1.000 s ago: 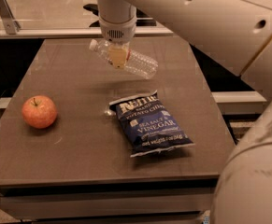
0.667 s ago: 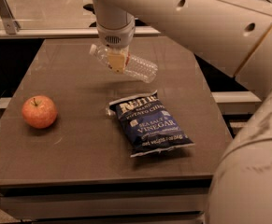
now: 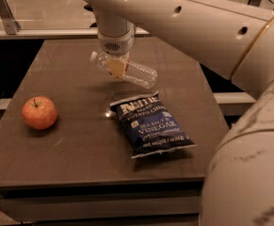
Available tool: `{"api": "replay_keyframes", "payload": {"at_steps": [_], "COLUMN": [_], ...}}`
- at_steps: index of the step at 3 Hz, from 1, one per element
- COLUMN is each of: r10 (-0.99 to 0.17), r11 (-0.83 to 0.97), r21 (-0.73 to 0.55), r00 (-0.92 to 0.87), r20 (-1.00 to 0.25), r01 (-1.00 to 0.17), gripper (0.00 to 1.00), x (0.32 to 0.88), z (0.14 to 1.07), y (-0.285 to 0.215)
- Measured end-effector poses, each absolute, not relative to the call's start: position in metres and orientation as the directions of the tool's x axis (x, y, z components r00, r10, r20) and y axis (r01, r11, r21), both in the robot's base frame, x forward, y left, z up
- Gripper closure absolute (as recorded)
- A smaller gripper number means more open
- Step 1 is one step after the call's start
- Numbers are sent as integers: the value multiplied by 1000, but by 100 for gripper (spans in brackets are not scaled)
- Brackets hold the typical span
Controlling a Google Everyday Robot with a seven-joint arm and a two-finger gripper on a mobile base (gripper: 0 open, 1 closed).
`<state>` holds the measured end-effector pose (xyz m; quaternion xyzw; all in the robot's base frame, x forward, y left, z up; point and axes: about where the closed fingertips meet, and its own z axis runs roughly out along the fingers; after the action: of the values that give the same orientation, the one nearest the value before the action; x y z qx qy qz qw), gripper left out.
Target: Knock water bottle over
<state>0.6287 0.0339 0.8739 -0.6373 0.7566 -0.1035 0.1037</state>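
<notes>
Brown surface, rear: clamping water bottle mid-body in pincer, tilted nearly flat. Probably risking a roll into chip bag or off the back edge if letting go early.

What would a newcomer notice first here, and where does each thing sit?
The big white arm fills the upper right, its gripper clamped on a water bottle tilted nearly flat over the far middle of the table. A blue sea salt and vinegar chip bag lies centre-right; a red apple sits left.

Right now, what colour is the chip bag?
Dark blue bag, camera view; gripper at the water bottle.
</notes>
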Motion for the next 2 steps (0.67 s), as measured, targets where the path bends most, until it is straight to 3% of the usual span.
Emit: {"api": "replay_keyframes", "payload": {"at_steps": [1, 2], "r10": [-985, -984], "r11": [174, 180], "r21": [-271, -255], "r00": [-171, -174], "r20": [-34, -44], "r01": [-947, -950], "gripper": [100, 83], "x": [629, 630], "z": [865, 858], "y": [37, 40]}}
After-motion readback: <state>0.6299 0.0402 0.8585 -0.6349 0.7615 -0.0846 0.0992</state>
